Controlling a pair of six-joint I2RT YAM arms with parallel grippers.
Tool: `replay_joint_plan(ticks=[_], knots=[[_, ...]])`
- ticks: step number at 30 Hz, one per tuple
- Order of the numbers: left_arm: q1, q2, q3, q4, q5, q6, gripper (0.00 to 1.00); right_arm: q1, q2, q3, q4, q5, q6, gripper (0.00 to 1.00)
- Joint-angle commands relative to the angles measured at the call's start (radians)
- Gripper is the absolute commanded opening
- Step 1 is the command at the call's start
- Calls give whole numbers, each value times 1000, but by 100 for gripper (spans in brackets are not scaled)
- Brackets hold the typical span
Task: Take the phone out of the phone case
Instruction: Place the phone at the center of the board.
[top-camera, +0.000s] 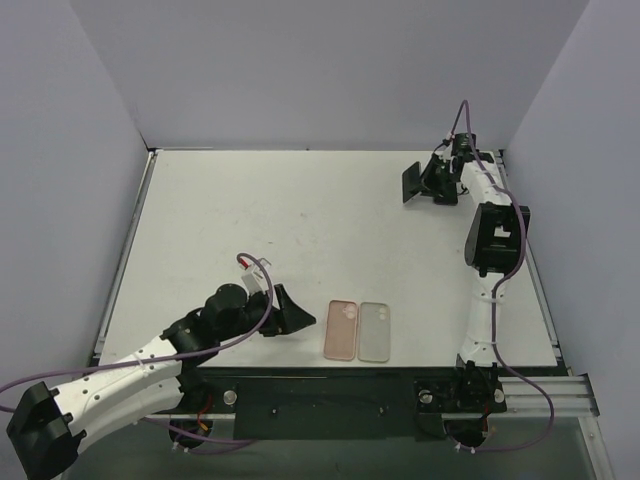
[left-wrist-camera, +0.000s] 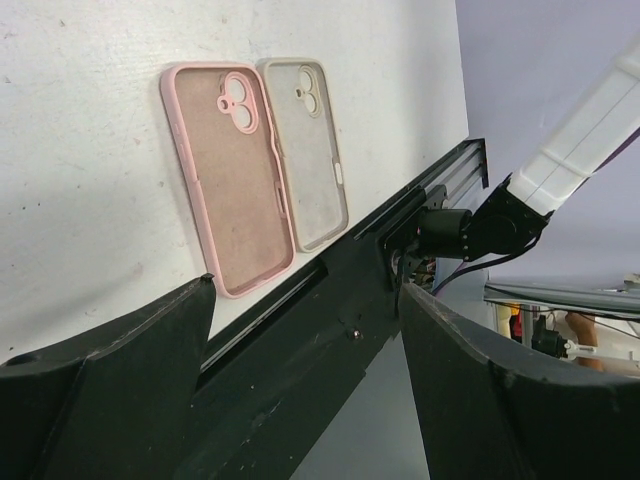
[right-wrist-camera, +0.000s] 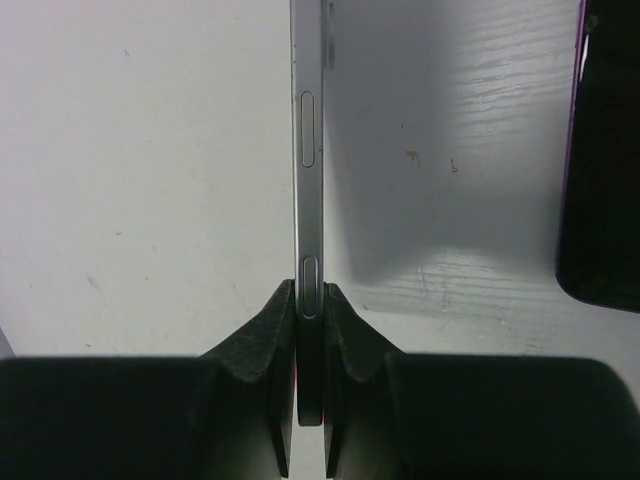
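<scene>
The white desk (top-camera: 300, 220) is filling most of the top view, with a black rail (top-camera: 330, 402) running along its lower edge. The right arm (top-camera: 495, 240) is stretching up the right side of the frame toward the desk's upper right corner. The left arm (top-camera: 120, 375) is reaching in from the lower left.

Two cases are lying side by side, touching, at the lower middle of the desk just above the rail. The pink case (top-camera: 341, 329) (left-wrist-camera: 230, 180) is on the left and the grey case (top-camera: 375, 331) (left-wrist-camera: 308, 150) on the right, both showing their insides with the camera cut-outs at the far end.

The left end effector (top-camera: 285, 312) (left-wrist-camera: 305, 290) is hanging just left of the pink case with its jaws spread wide, gripping nothing.

The right end effector (top-camera: 418, 184) (right-wrist-camera: 310, 300) is clamping the phone (top-camera: 411, 183) (right-wrist-camera: 307, 150) in the upper right, well apart from both cases. In the right wrist view the phone is showing edge-on, side buttons facing the camera, with the fingers (right-wrist-camera: 262, 340) pressing on both faces. A dark object (right-wrist-camera: 600, 180) is sitting at that frame's right edge; what it is cannot be told
</scene>
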Motion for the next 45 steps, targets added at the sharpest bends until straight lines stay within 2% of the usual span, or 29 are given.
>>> replay_joint_plan(ticks=[1,9,17,27,40,43,45], knots=[[4,-38,8,-29,-17,-12,84,-16,61,109,-209,18,-74,3],[6,-17,31,-43,-15,-9,84,-22,81,158,-275,29,-135,9],[4,-4,37,-38,-14,-15,84,-20,107,198,-303,158,-167,16],[4,-30,28,-49,-15,-19,84,-13,153,278,-321,201,-203,34],[4,-20,24,-44,-9,-25,84,12,186,350,-321,287,-239,40],[4,-17,33,-46,-9,-17,84,19,148,346,-323,296,-214,40],[6,-10,51,-45,-17,6,84,38,68,330,-331,332,-198,40]])
